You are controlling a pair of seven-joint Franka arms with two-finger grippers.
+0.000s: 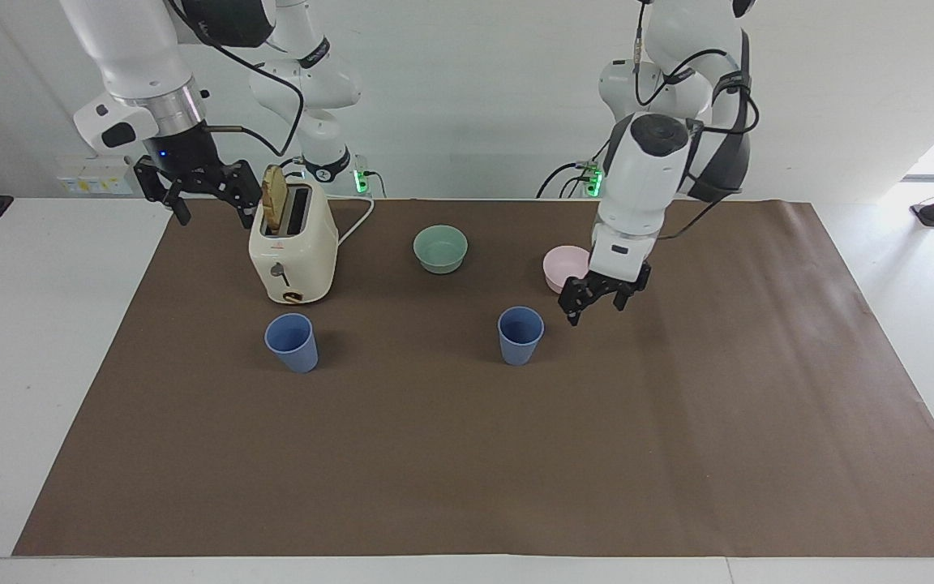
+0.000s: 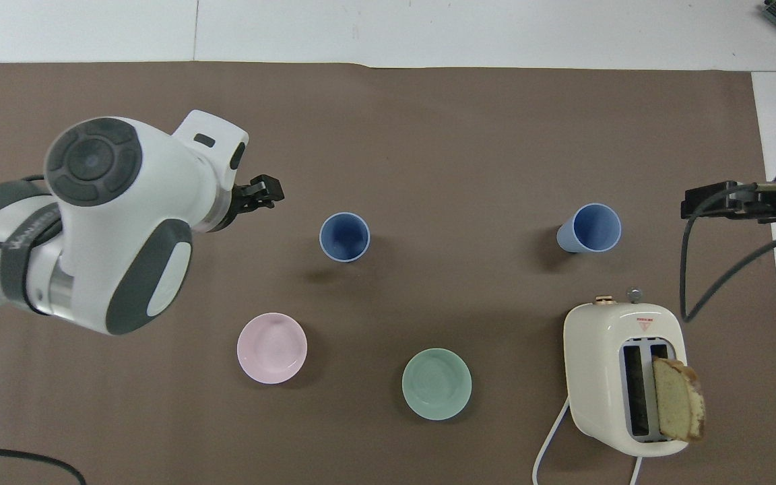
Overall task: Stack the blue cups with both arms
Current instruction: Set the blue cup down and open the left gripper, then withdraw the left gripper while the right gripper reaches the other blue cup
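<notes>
My left gripper (image 1: 594, 299) hangs with its fingers spread and empty, over bare brown mat (image 1: 678, 454) well beyond the pink bowl (image 1: 562, 266). In the overhead view its black fingertips point toward 3 o'clock, and the nearer blue cup (image 2: 344, 236) lies from them at about 4 o'clock, near but clear of contact. This cup stands upright, mouth up, its long axis vertical, free of either arm. The second blue cup (image 2: 590, 228) stands upright well apart from the first, on nearly the same line across the table, toward the right arm's end, at 3 o'clock from the first cup in the overhead view.

My right gripper (image 1: 201, 188) is raised with fingers apart, empty, over the mat's edge beside the cream toaster (image 1: 292, 247), which holds a slice of bread (image 1: 275, 197). The second cup sits at 12 o'clock from the toaster in the overhead view, so I judge the right arm the nearer one for it. The pale green bowl (image 2: 436, 383) lies nearer the robots than both cups. The cups are not yet stacked.
</notes>
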